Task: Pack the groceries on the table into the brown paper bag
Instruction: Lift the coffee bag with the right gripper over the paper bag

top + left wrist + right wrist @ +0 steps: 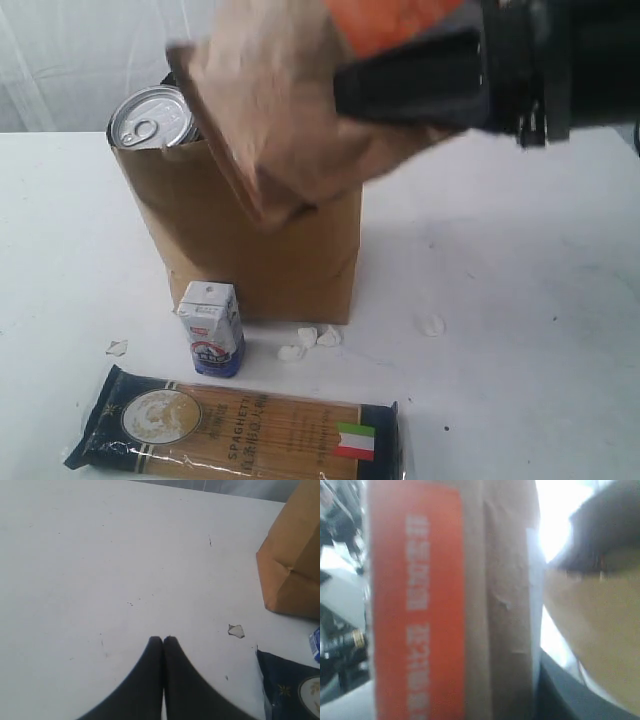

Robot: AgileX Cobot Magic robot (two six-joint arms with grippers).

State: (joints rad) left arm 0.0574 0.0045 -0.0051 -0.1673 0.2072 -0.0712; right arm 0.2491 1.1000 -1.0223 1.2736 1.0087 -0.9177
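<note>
Right pincer (372,82): mine, pinching the orange-labelled brown pouch (270,110), upper middle.
Pouch axis: tilted, low corner toward lower left.
Brown paper bag (250,250): just below the pouch, centre.
Left pincer (163,642): pressed together, farther off, empty.

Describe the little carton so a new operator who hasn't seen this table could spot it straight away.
Find the brown paper bag standing on the white table. In the exterior view, just before its left corner, between it and the flat spaghetti pack, stands the carton. It is the only upright item there, white with a blue base, taller than the white scraps nearby.
</note>
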